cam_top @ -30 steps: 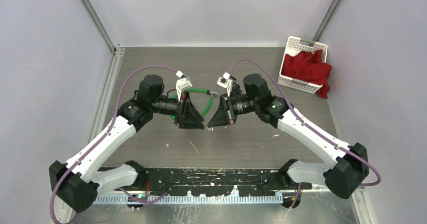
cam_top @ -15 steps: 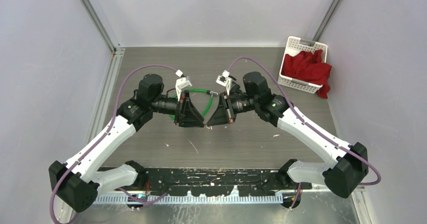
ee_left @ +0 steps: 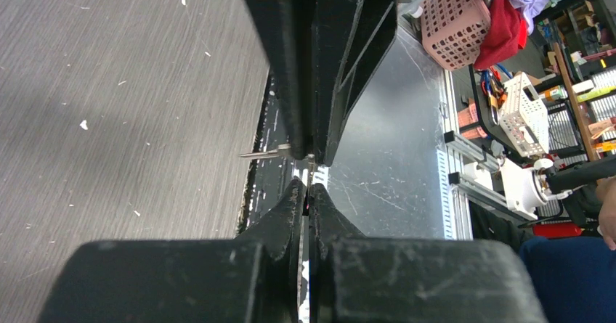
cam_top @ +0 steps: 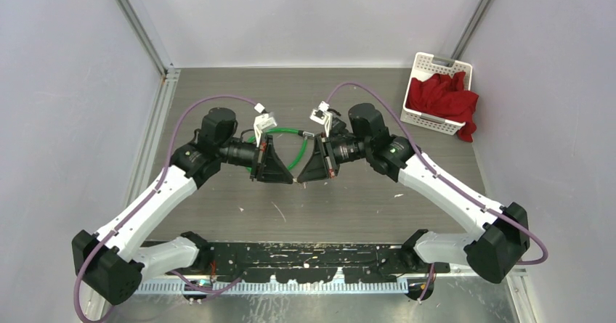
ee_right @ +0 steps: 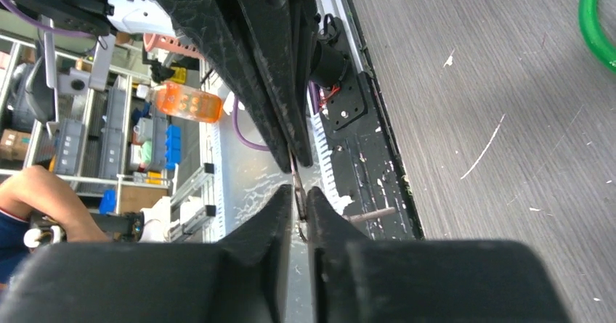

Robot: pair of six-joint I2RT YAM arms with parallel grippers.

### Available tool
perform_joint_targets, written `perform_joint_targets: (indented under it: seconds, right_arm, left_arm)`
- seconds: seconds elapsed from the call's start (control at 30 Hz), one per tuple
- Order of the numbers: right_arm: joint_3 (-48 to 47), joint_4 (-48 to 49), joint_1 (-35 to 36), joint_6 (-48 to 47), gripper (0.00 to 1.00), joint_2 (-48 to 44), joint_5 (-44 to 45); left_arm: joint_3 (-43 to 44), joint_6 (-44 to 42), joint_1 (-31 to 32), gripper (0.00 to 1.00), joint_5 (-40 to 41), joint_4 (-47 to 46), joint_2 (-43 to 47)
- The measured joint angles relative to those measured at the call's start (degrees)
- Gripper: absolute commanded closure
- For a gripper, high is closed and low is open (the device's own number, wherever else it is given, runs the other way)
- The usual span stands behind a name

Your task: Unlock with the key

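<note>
L gripper (ee_left: 309, 181) pressed shut, our R gripper (ee_right: 296, 192) pinching a metal strip (ee_right: 293, 170); tips nearly meet, green cable (ee_right: 590, 14) beyond, tabletop (cam_top: 349, 207) open around.

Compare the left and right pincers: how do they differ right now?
The left pincer points rightward; the right pincer points leftward, tips nearly meeting. From the left pincer a thin metal blade juts out; from the right pincer, a blunt metal stub. Both are shut, high over the table.
</note>
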State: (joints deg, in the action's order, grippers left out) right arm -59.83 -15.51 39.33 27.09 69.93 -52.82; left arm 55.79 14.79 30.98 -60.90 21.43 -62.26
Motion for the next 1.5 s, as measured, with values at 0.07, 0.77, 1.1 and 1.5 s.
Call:
perform_joint_targets:
  seconds: [0.07,0.77,1.1,1.5]
  right_arm:
    - [0.1,0.7,0.0,1.2,0.62,0.2,0.2]
    - [17.8,34.2,-1.7,23.6,0.88,-3.5,-1.1]
    - [18.4,36.9,-1.7,26.2,0.67,-3.5,1.3]
    - [18.9,41.4,-1.9,29.0,0.73,-3.1,2.1]
  left_arm:
    - [0.0,0.1,0.0,1.0,-0.2,-0.1,0.0]
    - [-1.5,8.3,-2.3,1.0,2.6,-3.6,2.6]
    - [-1.8,8.9,-2.4,1.0,3.2,-4.0,3.0]
    - [-1.8,8.9,-2.4,1.0,3.3,-4.0,3.3]
